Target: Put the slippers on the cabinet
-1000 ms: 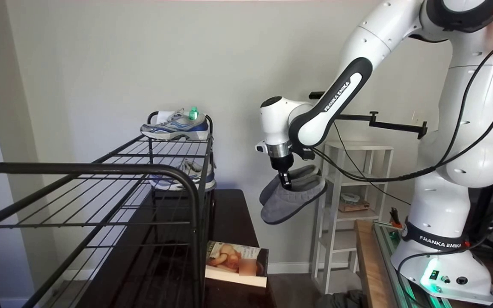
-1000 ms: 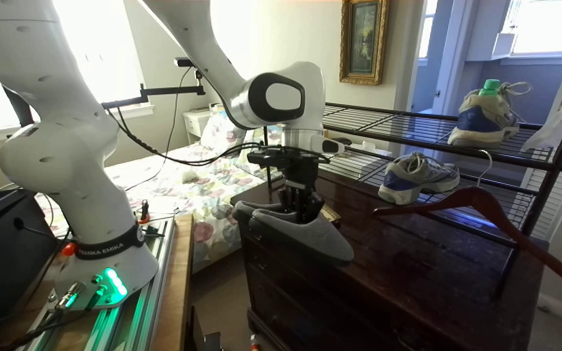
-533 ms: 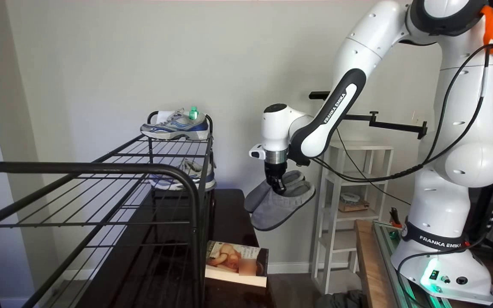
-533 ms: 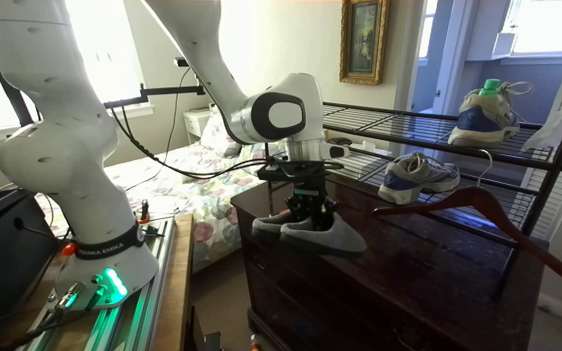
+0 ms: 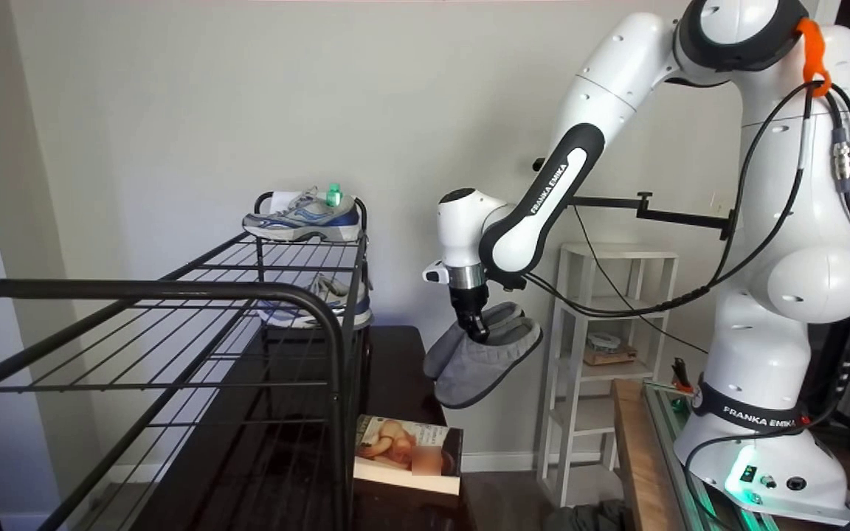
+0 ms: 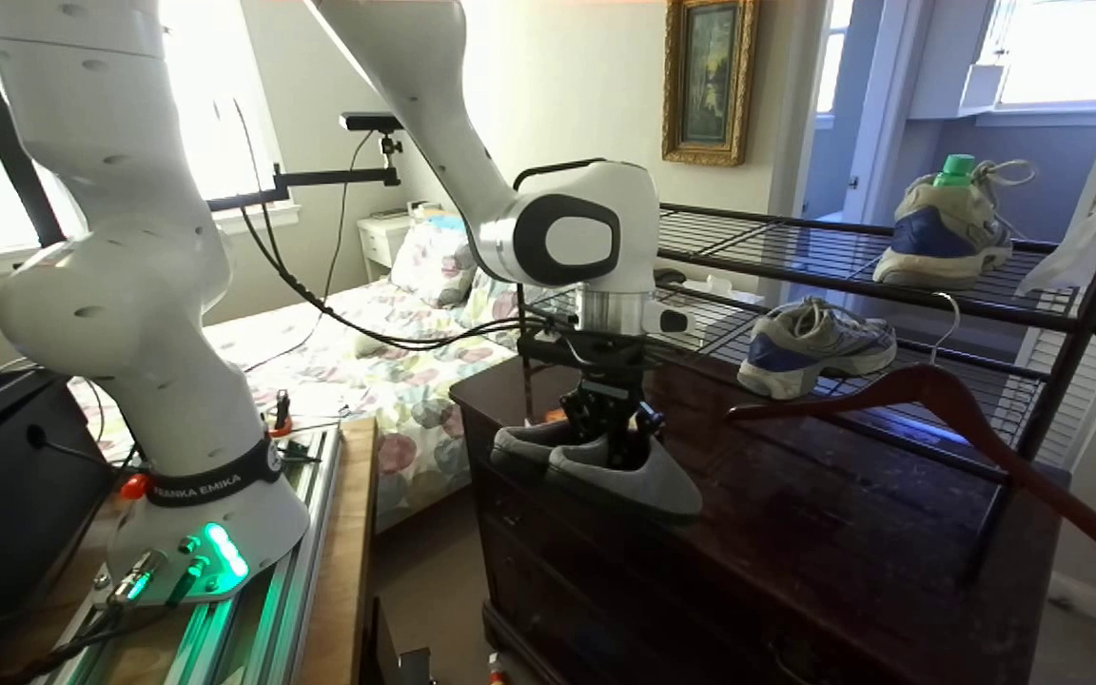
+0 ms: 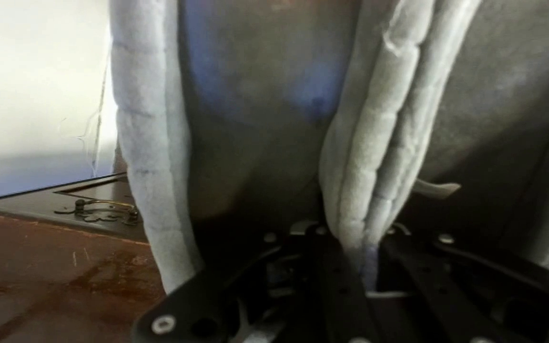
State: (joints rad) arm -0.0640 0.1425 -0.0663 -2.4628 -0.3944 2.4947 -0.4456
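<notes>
Slippers (image 5: 478, 376) of soft grey fabric, long and oval-soled, hung from a black, jointed end effector (image 5: 477, 333)

It was clamped on their adjoining padded rims, pressed together in the wrist view. The pair hung in the air, toes tilted downward, near the edge of the low, dark brown wooden cabinet (image 6: 605, 571); whether over its flat worktop (image 6: 795, 514), I could not tell. A thick, rectangular paper book (image 5: 395, 442) lay on that, near a black metal wire rack (image 5: 174, 290).

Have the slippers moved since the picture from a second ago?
Yes. In an exterior view, the slippers now hang lower and farther left, away from the white shelf.
</notes>
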